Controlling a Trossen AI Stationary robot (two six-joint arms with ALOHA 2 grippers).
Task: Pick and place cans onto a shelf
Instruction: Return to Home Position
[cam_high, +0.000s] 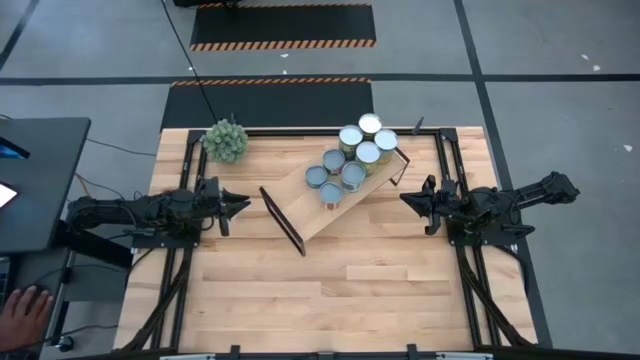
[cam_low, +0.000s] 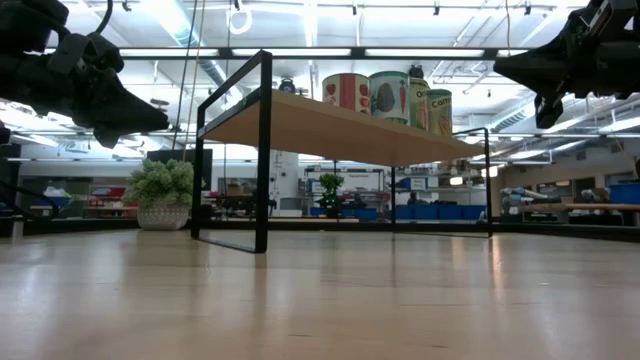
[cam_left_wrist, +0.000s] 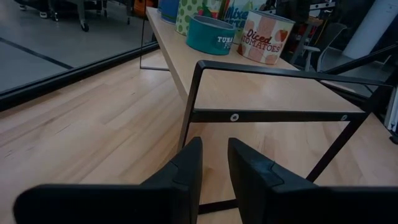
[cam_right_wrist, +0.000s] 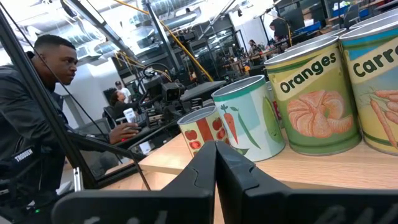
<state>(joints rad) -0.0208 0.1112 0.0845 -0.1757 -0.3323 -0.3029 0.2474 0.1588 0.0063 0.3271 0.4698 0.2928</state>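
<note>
Between slightly spread left claw (cam_high: 243, 205) and pressed-together right claw (cam_high: 405, 198), shelf (cam_high: 303, 210) with cans (cam_high: 368, 152).

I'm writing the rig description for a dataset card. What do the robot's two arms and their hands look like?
The left arm and the right arm are both black, knobbly chains of jointed segments. The left hand and the right hand each narrow to two matte black, wedge-shaped fingers. No markings show on them.
</note>
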